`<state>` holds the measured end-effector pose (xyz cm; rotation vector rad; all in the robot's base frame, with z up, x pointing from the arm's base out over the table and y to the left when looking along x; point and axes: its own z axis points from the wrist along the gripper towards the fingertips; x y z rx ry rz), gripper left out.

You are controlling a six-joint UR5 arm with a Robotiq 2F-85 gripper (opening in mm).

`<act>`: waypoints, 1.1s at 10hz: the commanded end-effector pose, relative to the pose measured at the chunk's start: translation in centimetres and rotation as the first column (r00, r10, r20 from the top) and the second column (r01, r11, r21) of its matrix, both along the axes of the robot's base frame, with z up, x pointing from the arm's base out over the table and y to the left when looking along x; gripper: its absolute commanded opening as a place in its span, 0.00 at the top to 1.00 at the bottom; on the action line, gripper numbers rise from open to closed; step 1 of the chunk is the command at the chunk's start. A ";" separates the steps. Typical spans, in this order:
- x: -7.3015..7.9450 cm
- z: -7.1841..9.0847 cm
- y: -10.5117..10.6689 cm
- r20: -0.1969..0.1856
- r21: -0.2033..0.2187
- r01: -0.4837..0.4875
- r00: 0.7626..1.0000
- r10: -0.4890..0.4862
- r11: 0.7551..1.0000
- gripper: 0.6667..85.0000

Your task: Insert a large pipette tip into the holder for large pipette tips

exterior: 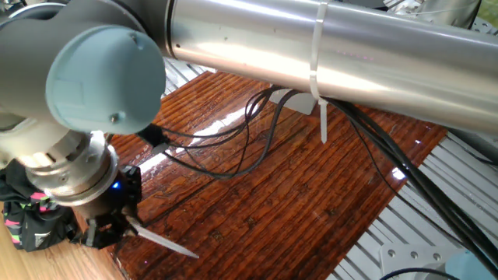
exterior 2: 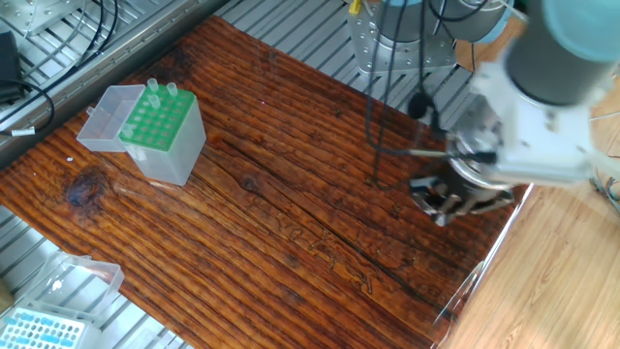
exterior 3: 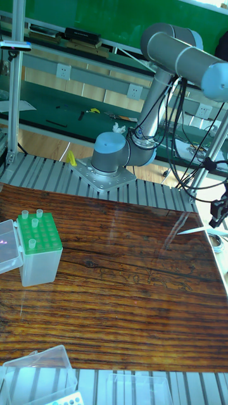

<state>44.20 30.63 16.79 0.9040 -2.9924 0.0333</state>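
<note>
While its two black fingers (exterior: 117, 227) press together on the thick end of the large pipette tip (exterior: 162, 240), the gripper (exterior: 109, 230) holds that tip nearly level, its fine point aimed out over the wooden table (exterior: 311, 194). From the tall fixed view the tip (exterior 3: 193, 231) shows as a pale sliver jutting leftward from the gripper (exterior 3: 217, 214) at the far right edge of the table (exterior 3: 120, 285), above the surface and not touching it. In the other fixed view the gripper (exterior 2: 448, 202) is blurred and the tip cannot be made out there.

Behind the fingers sits a silver wrist flange (exterior: 74, 175) with a small blue light, and above it a grey-blue joint cap (exterior: 105, 70) and the long silver arm tube (exterior: 334, 50) with a white cable tie (exterior: 317, 70) around it. Black cables (exterior: 233, 148) hang from the arm over the table.

Well apart from the gripper, at the opposite side of the table, stands the holder for large pipette tips (exterior 2: 161, 136), upright, its lid (exterior 2: 105, 116) hinged open beside it. A few tips (exterior 3: 30, 218) already stand in its green grid (exterior 3: 37, 233). A clear box with a blue top (exterior 2: 44, 325) lies off the table's near corner.
</note>
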 end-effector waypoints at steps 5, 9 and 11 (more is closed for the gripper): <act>1.4 0.4 3.5 0.001 0.199 0.353 0.933 -0.360 0.914 1.00; 2.1 2.7 -0.2 -0.012 0.163 0.289 0.957 -0.291 0.943 1.00; 4.4 4.5 -3.5 0.019 0.177 0.262 0.963 -0.269 0.949 1.00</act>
